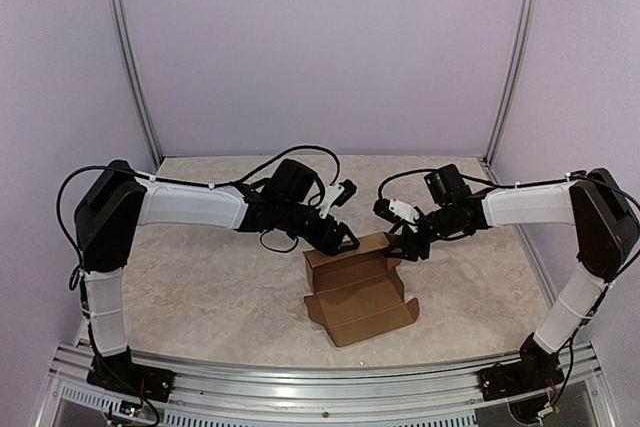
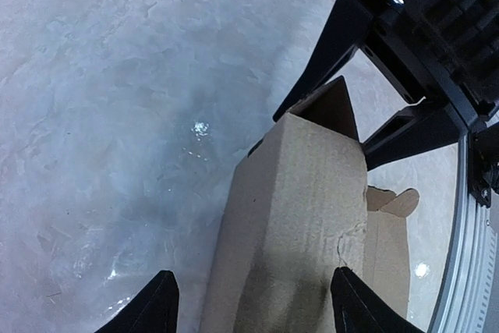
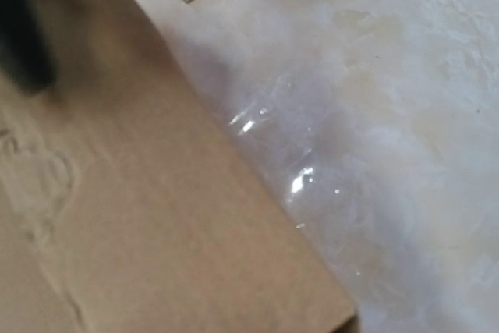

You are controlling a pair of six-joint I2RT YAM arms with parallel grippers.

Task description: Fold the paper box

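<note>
The paper box [image 1: 356,287] is brown cardboard, partly formed, lying open in the middle of the table with raised walls and flaps. My left gripper [image 1: 340,241] is at the middle of its far wall. In the left wrist view the left gripper [image 2: 257,309] is open, its fingers [image 2: 160,306] standing either side of an upright cardboard wall [image 2: 296,216]. My right gripper [image 1: 402,245] is at the box's far right corner. The left wrist view shows the right gripper [image 2: 320,139] with jaws apart around the far end flap. The right wrist view shows blurred cardboard [image 3: 117,216] and tabletop; its own fingers are partly in view.
Marbled beige tabletop [image 1: 200,277] surrounds the box. Purple walls with metal posts [image 1: 135,67] close the back and sides. An aluminium rail [image 1: 300,382] runs along the near edge. A table-edge rail [image 2: 460,255] shows in the left wrist view.
</note>
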